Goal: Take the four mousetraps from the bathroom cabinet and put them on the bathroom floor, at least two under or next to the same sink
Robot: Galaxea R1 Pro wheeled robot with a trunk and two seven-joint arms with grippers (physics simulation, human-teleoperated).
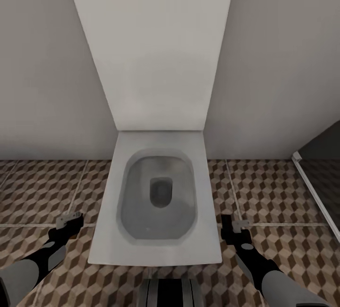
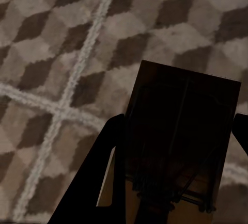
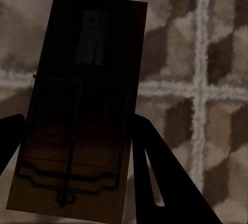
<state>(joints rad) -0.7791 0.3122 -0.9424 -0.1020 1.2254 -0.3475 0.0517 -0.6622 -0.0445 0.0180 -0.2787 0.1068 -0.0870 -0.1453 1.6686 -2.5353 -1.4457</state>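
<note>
Two mousetraps are in hand. My left gripper is shut on one mousetrap, a flat wooden board with dark wire, held above the bathroom floor. My right gripper is shut on another mousetrap, also over the cube-patterned tiles. In the head view both grippers hang low, one on each side of a white toilet. The cabinet and the bathroom sink are out of view.
A white wall-hung toilet with its raised lid stands straight ahead against the pale wall. A dark panel with a white frame runs along the right. Tiled floor lies open on both sides of the toilet.
</note>
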